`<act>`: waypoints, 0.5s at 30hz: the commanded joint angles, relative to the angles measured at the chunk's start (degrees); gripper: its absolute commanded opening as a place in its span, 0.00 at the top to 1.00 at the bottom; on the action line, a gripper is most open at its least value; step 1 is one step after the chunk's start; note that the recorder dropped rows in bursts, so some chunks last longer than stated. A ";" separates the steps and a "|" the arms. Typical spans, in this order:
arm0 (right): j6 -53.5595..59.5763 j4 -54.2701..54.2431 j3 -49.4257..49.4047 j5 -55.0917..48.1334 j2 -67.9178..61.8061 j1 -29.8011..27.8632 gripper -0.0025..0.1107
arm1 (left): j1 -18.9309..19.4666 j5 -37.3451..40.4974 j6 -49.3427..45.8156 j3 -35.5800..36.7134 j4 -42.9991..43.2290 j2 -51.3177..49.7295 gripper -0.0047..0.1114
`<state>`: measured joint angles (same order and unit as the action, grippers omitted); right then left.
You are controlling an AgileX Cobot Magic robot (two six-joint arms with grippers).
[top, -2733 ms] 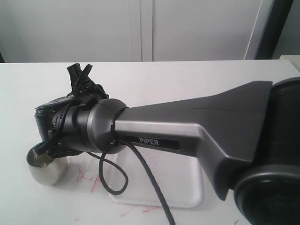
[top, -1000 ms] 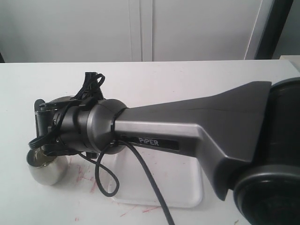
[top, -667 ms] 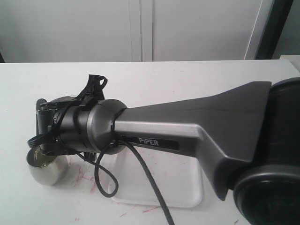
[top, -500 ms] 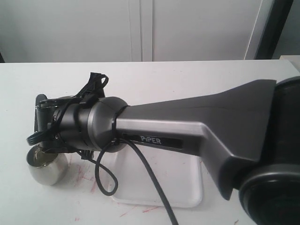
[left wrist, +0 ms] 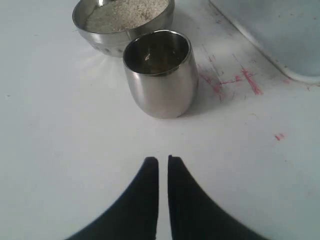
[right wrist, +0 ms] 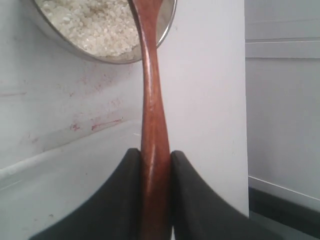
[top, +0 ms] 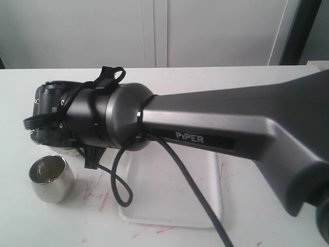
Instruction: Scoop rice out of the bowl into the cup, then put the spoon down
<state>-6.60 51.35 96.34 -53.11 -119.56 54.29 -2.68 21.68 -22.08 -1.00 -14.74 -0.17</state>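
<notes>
In the right wrist view my right gripper [right wrist: 154, 152] is shut on the handle of the reddish-brown wooden spoon [right wrist: 151, 95]. The spoon reaches over the steel bowl [right wrist: 167, 20] of rice [right wrist: 95, 25], and its oval end is cut off by the picture's edge. The steel cup [left wrist: 160, 75] stands upright on the table, touching or nearly touching the bowl [left wrist: 150, 27] with its rice [left wrist: 125, 12]. My left gripper [left wrist: 163, 160] hovers a short way from the cup, slightly open and empty. In the exterior view the cup [top: 49, 177] stands below the right wrist [top: 77, 118], which hides the bowl.
A white tray [top: 169, 195] lies on the table to the right of the cup, partly under the right arm; its corner [left wrist: 285, 35] shows in the left wrist view. Red marks [left wrist: 235, 80] stain the table between cup and tray. A black cable [top: 121, 190] hangs from the wrist.
The right wrist has turned and shifted clear of the cup in the exterior view. The cup's mouth, covered before, now shows whole. The cup has not moved.
</notes>
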 commanded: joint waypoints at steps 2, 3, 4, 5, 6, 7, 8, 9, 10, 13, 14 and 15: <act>5.56 -4.48 0.27 -2.35 3.62 -0.09 0.98 | -0.31 0.19 -0.20 0.29 -0.62 0.17 0.84; 5.99 -5.14 0.27 -2.60 4.08 -0.09 0.98 | -0.31 0.19 -0.20 0.29 -0.62 0.17 0.84; 6.60 -5.71 0.27 -2.89 4.63 -0.09 0.98 | -0.31 0.19 -0.20 0.29 -0.62 0.17 0.84; 7.07 -6.05 0.27 -3.15 5.26 0.01 0.98 | -0.31 0.19 -0.20 0.29 -0.62 0.17 0.84; 7.05 -6.06 0.27 -3.57 5.75 0.13 0.98 | -0.31 0.19 -0.20 0.29 -0.62 0.17 0.84; 7.36 -6.06 0.27 -3.84 6.32 0.37 0.98 | -0.31 0.19 -0.20 0.29 -0.62 0.17 0.84; 8.22 -6.06 0.27 -4.02 6.81 0.60 0.98 | -0.31 0.19 -0.20 0.29 -0.62 0.17 0.84; 9.21 -6.15 0.27 -4.16 7.11 1.17 0.98 | -0.31 0.19 -0.20 0.29 -0.62 0.17 0.84; 10.02 -6.15 0.27 -4.27 7.64 1.68 0.98 | -0.31 0.19 -0.20 0.29 -0.62 0.17 0.84; 11.78 -6.29 0.27 -4.71 8.46 3.29 0.98 | -0.31 0.19 -0.20 0.29 -0.62 0.17 0.84; 11.78 -6.29 0.27 -5.00 8.72 3.83 0.98 | -0.31 0.19 -0.20 0.29 -0.62 0.17 0.84; 11.89 -6.29 0.27 -5.21 8.85 4.16 0.98 | -0.31 0.19 -0.20 0.29 -0.62 0.17 0.84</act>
<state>4.08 45.10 96.34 -57.35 -111.93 57.14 -2.68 21.68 -22.08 -1.00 -14.74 -0.17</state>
